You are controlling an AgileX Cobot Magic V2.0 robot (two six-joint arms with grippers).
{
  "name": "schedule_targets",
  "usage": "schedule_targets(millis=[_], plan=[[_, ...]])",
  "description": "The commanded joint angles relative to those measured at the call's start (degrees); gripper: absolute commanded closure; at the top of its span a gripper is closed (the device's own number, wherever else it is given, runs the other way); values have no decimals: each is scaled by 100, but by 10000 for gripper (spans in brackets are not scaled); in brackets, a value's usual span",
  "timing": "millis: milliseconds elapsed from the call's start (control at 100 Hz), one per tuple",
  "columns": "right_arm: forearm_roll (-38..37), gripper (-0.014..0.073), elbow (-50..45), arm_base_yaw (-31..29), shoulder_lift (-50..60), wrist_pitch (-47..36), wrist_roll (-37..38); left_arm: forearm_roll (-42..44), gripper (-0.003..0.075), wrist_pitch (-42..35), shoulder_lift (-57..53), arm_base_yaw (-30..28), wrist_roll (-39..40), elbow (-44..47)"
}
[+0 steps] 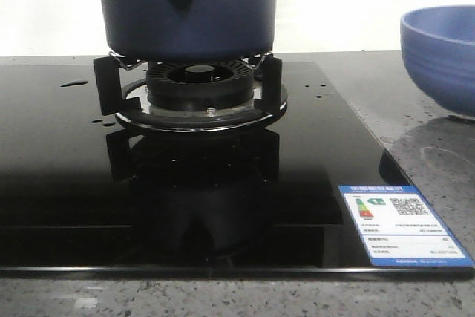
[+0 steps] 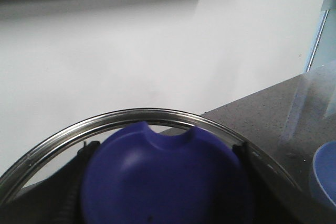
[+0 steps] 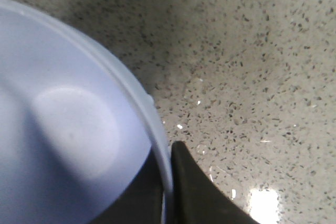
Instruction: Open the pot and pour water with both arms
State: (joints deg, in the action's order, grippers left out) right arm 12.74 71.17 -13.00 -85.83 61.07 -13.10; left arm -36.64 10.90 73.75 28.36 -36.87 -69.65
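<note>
The dark navy pot (image 1: 189, 5) stands on the burner's supports, its handle socket with a round hole facing me; its top is cut off by the frame. Small glossy drops of water (image 1: 74, 83) lie on the black glass cooktop. In the left wrist view my left gripper (image 2: 163, 153) is shut on the blue knob (image 2: 163, 177) of a glass lid with a steel rim (image 2: 131, 116), held up in front of the white wall. My right gripper (image 3: 167, 153) is shut on the rim of the light blue bowl (image 3: 63, 129), one finger inside and one outside. Neither gripper shows in the front view.
The ribbed blue bowl (image 1: 441, 57) is at the right over the speckled stone counter (image 1: 430, 161). The black glass cooktop (image 1: 67, 183) carries the burner ring (image 1: 200, 102) and a label sticker (image 1: 401, 224) at its front right corner. More drops (image 1: 319, 94) dot the glass.
</note>
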Motion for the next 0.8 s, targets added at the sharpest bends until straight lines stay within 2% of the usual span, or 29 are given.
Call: schedule_targets(millis=[0, 570, 680, 740, 750, 790], plan=[[23, 648, 109, -40, 126, -255, 3, -127, 341, -557, -166, 56, -4, -213], [-83, 635, 76, -40, -96, -199, 3, -127, 341, -557, -166, 56, -4, -213], [-56, 507, 76, -40, -88, -199, 3, -163, 341, -516, -166, 56, -4, -213], [-44, 349, 76, -40, -60, -199, 3, -163, 341, -487, -155, 84, -4, -213], [-44, 349, 76, -40, -55, -199, 3, -163, 341, -487, -155, 81, -4, -213], [-32, 230, 76, -40, -22, -199, 3, -163, 341, -473, -141, 96, -4, -213]])
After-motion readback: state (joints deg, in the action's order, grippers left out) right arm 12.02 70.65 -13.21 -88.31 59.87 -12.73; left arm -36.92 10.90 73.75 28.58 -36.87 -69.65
